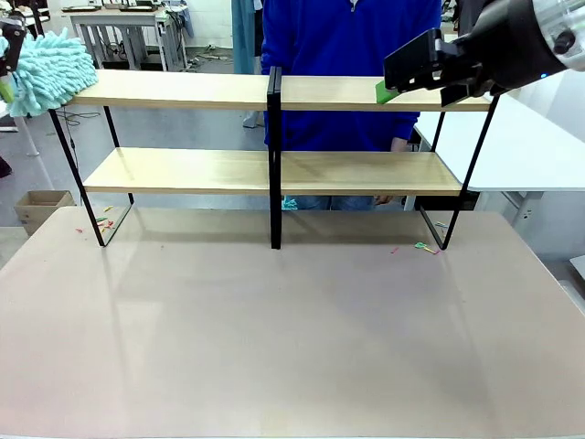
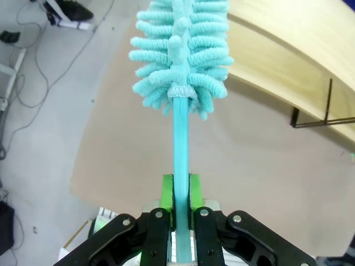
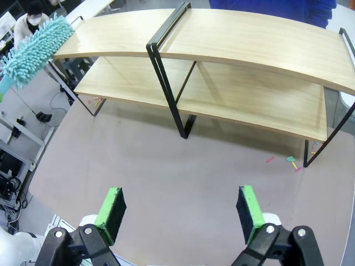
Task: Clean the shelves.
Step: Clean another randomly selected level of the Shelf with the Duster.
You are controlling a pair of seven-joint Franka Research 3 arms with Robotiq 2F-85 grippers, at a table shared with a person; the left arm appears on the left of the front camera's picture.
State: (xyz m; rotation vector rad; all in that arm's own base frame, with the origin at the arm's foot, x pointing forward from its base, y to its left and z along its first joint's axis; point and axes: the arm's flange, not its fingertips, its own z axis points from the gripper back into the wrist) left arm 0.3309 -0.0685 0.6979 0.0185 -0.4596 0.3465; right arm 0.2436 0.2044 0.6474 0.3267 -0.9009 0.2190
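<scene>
The shelves (image 1: 183,90) are two long light-wood boards in a thin black frame with a central black post (image 1: 274,155), spanning most of the table; they also show from above (image 3: 249,39). A fluffy turquoise duster (image 1: 46,71) rests its head at the top board's left end. My left gripper (image 2: 181,191) is shut on the duster's turquoise handle (image 2: 181,144), the head (image 2: 183,50) pointing away beside the shelf edge. My right gripper (image 3: 180,208) is open and holds nothing, hovering high over the table at the shelves' right end (image 1: 416,78).
A person in a blue top (image 1: 352,55) stands behind the shelves. Small coloured scraps lie on the table by the right frame leg (image 1: 422,246) and the left leg (image 1: 102,221). A cardboard box (image 1: 38,208) sits on the floor at left. The table's near half (image 1: 292,347) is bare.
</scene>
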